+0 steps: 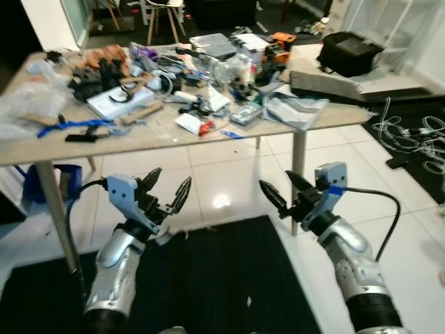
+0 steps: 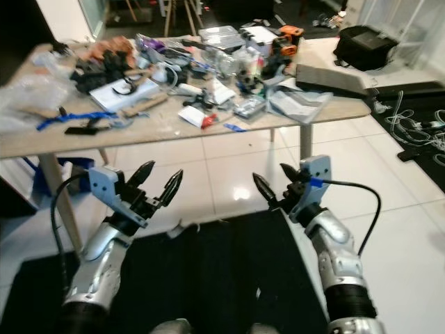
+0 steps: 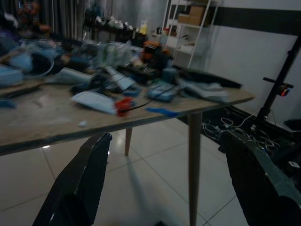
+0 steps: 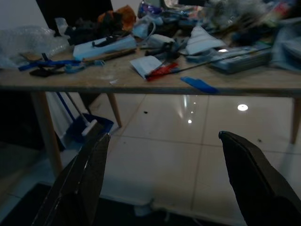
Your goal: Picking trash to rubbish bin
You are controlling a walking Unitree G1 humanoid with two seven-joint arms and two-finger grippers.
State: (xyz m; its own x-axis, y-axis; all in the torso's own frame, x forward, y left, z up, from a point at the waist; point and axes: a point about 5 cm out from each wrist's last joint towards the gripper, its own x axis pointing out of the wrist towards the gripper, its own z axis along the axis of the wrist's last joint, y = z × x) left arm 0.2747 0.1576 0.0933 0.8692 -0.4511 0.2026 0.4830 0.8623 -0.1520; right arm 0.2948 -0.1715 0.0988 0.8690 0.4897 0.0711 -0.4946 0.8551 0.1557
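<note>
Table [image 1: 139, 139]: cluttered to its near edge. Left gripper [image 1: 167, 193], right gripper [image 1: 285, 188]: both agape, empty, short of that edge over tile floor [image 1: 229, 174].

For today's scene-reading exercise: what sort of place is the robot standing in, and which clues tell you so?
Probably a home workroom or hobby space: a wooden table piled with tools and clutter, an orange power tool, and loose white cables on the tiled floor.

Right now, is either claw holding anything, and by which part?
Nothing is held. The left claw and right claw are both open and empty, raised over the floor short of the table.
</note>
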